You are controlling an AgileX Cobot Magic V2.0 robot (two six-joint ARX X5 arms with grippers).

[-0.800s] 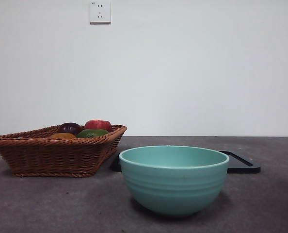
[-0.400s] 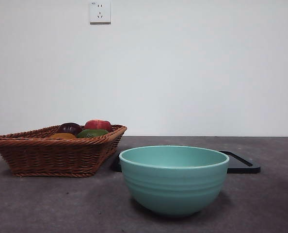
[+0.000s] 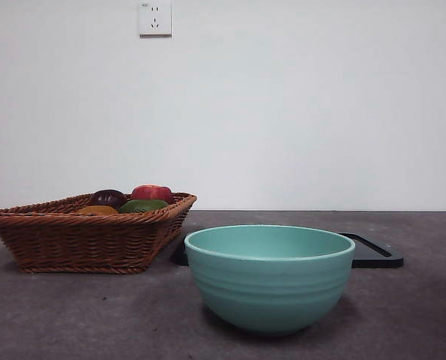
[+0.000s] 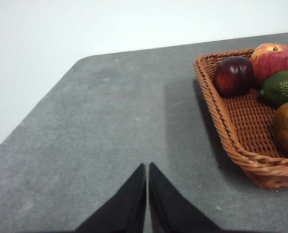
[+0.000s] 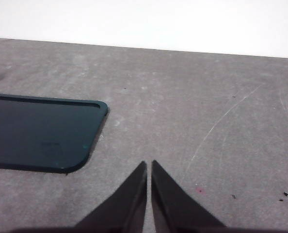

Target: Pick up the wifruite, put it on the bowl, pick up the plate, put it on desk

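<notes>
The orange-brown wifruite (image 3: 97, 211) lies in a brown wicker basket (image 3: 80, 240) at the left; the left wrist view shows the wifruite (image 4: 287, 127) at the basket's near corner. The teal bowl (image 3: 269, 276) stands empty at the front centre of the dark grey desk (image 3: 73, 315). A flat black plate (image 3: 373, 251) lies behind the bowl to the right, and also shows in the right wrist view (image 5: 37, 131). My left gripper (image 4: 147, 167) is shut and empty above bare desk beside the basket (image 4: 231, 141). My right gripper (image 5: 149, 165) is shut and empty above bare desk beside the plate.
The basket also holds a dark purple fruit (image 4: 233, 75), a red fruit (image 4: 275, 58) and a green fruit (image 4: 282, 86). A white wall with a socket (image 3: 155, 18) stands behind the desk. The desk's rounded corner (image 4: 81, 60) shows in the left wrist view.
</notes>
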